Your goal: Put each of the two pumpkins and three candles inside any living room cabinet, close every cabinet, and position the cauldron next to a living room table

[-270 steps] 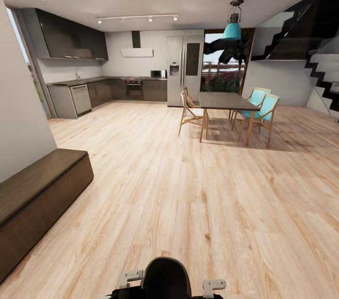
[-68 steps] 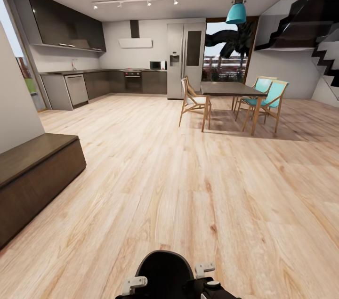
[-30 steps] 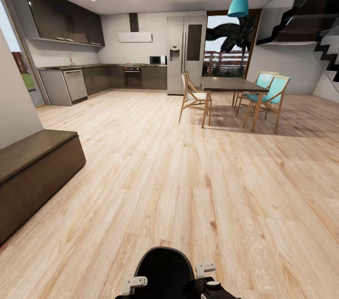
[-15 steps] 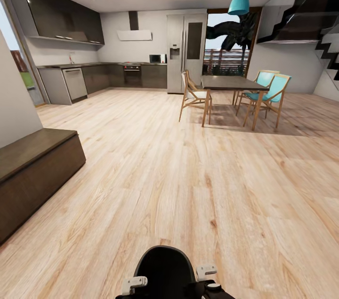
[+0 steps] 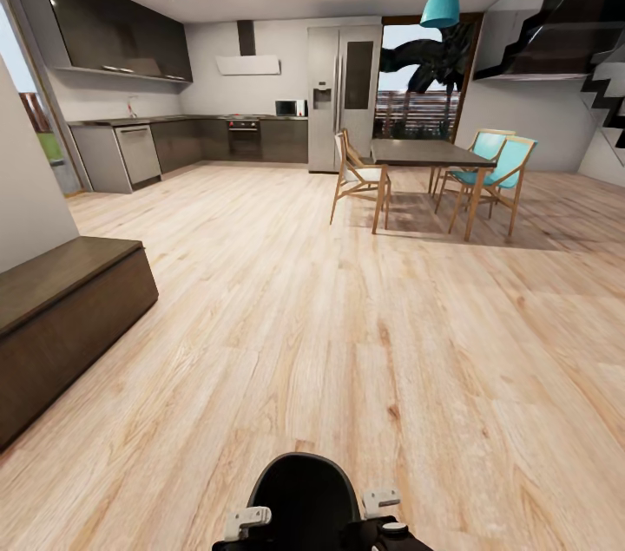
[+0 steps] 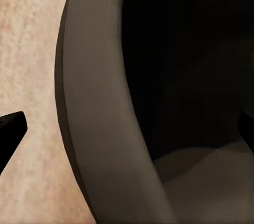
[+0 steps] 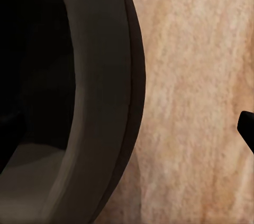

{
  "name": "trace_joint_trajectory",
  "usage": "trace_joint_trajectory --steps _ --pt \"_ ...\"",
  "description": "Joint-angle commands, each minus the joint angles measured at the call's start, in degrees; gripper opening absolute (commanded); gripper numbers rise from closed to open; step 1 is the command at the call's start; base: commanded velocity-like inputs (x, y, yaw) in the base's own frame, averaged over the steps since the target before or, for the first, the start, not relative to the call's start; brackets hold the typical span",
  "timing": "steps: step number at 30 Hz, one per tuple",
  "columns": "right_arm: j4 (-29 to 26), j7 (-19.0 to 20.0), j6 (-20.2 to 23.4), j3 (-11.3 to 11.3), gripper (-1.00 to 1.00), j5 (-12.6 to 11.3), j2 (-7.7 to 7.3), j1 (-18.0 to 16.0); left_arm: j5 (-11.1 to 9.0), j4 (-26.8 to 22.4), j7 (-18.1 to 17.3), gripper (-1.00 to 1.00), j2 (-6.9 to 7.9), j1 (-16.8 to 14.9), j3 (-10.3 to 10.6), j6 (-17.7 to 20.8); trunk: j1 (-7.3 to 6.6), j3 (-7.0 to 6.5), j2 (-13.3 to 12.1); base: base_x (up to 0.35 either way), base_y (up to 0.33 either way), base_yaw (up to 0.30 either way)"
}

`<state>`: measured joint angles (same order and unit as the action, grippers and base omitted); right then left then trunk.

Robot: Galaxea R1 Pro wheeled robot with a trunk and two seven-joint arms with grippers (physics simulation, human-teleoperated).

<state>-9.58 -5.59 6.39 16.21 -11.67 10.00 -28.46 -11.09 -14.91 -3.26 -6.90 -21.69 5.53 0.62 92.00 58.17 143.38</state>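
1. Cauldron: the black, rounded, wide-mouthed matte pot sits low at the near centre of the head view, right in front of the robot. It is between the left pincer and the right pincer, above the pale wooden plank floor.
2. Each wrist view looks along the pot's thick rim, with one dark fingertip outside the wall. Whether either pincer is spread or pressed on the rim, I cannot tell.
3. The likely step is carrying the pot across the room. The target would be the dark-topped desk with wooden legs, far and to the right, well apart from the pot.
4. Drive slowly and keep both arms level, so the pot does not tilt or slip.
5. Aim for the desk's open near-left corner. Steer around the pale wooden chair on its left and the turquoise chairs on its right.
6. Keep clear of the long, low, dark brown wooden cabinet at the near left.
7. Set the pot down just beside a desk leg without bumping it.
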Motion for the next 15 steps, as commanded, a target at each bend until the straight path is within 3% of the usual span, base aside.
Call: trace_joint_trajectory --steps 1,12,13,15 --pt "-0.09 -0.39 0.29 0.49 1.00 -0.55 0.00 -0.02 -0.59 -0.03 0.01 1.00 0.04 -0.02 0.44 0.07 -0.01 0.05 0.02 0.000 0.000 0.000" --pt "1.83 -2.86 0.20 0.36 1.00 -0.55 0.00 -0.02 -0.60 -0.04 -0.07 1.00 0.04 -0.02 0.42 0.01 -0.01 0.05 0.02 0.000 0.000 0.000" --pt "1.83 -2.89 0.20 0.38 -1.00 -0.55 0.00 -0.02 -0.60 -0.04 -0.07 1.00 0.04 -0.02 0.40 0.01 -0.01 0.05 0.02 0.000 0.000 0.000" --pt "1.84 -2.92 0.20 0.39 -1.00 -0.55 0.00 -0.02 -0.60 -0.04 -0.02 1.00 0.04 -0.02 0.42 0.00 -0.01 0.05 0.02 0.000 0.000 0.000"
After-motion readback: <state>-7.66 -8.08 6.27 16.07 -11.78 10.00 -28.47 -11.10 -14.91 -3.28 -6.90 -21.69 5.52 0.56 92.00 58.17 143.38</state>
